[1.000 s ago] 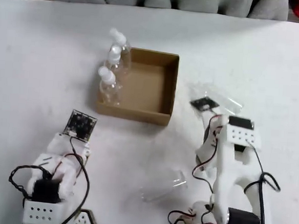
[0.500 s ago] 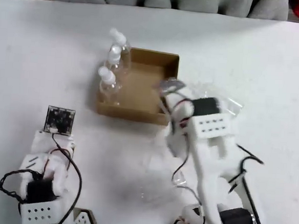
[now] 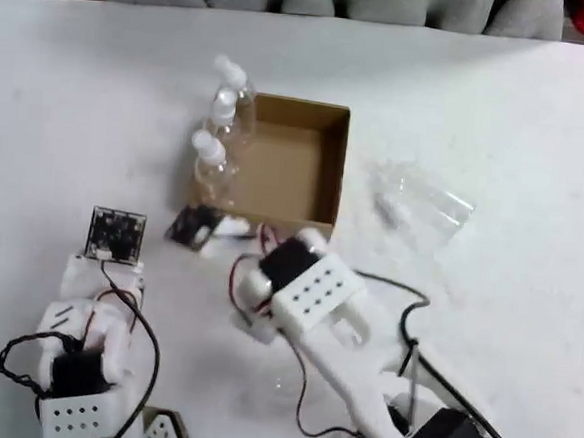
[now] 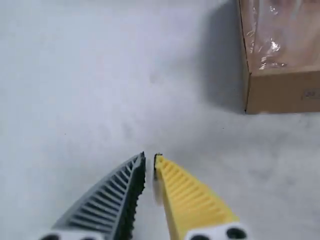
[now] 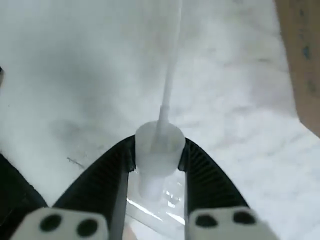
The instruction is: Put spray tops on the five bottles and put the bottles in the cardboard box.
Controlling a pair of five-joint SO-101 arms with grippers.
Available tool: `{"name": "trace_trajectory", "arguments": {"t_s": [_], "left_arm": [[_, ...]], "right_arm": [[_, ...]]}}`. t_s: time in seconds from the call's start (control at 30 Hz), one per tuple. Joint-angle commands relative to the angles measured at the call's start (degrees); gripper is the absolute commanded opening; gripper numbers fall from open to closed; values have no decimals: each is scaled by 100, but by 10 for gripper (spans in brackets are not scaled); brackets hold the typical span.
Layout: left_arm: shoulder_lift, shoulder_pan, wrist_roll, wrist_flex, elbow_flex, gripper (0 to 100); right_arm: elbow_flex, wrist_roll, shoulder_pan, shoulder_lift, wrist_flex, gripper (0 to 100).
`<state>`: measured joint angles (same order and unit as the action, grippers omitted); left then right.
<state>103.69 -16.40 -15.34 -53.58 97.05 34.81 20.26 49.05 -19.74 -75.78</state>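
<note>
R end effector (image 5: 158, 144) clamped on white plastic spray top (image 5: 157, 152), just beside brown cardboard box (image 3: 300, 104) near wall; L end effector (image 4: 150, 159) closed, empty, over white tabletop (image 3: 81, 84) beside box; risk: thin tube (image 5: 170, 75) snags box wall, top twists.

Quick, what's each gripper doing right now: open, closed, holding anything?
Left gripper: closed, empty.
Right gripper: closed on a spray top.

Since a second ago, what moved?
The right arm swung from the clear bottle on the right across to the box front, its gripper shut on a spray top. The left arm slid a little away from the box. Bottles and box stayed put.
</note>
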Motion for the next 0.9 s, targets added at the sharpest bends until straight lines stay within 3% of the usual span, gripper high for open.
{"name": "trace_trajectory", "arguments": {"t_s": [0.0, 0.17, 0.27, 0.37, 0.6, 0.87], "left_arm": [[101, -75, -18, 176, -44, 38], [101, -75, -18, 176, -44, 38], [101, -75, -18, 176, -35, 38], [101, -75, -18, 176, -26, 38], [101, -57, -35, 167, -18, 38], [101, -48, -44, 149, -18, 38]], "right_arm": [[308, 0, 286, -31, 488, 145], [378, 0, 277, -84, 541, 292], [185, 0, 277, -92, 189, 324], [-237, 0, 233, -92, -444, 293], [-738, 9, -303, -127, -1385, 108], [237, 563, -716, -1745, -1455, 98]]}}
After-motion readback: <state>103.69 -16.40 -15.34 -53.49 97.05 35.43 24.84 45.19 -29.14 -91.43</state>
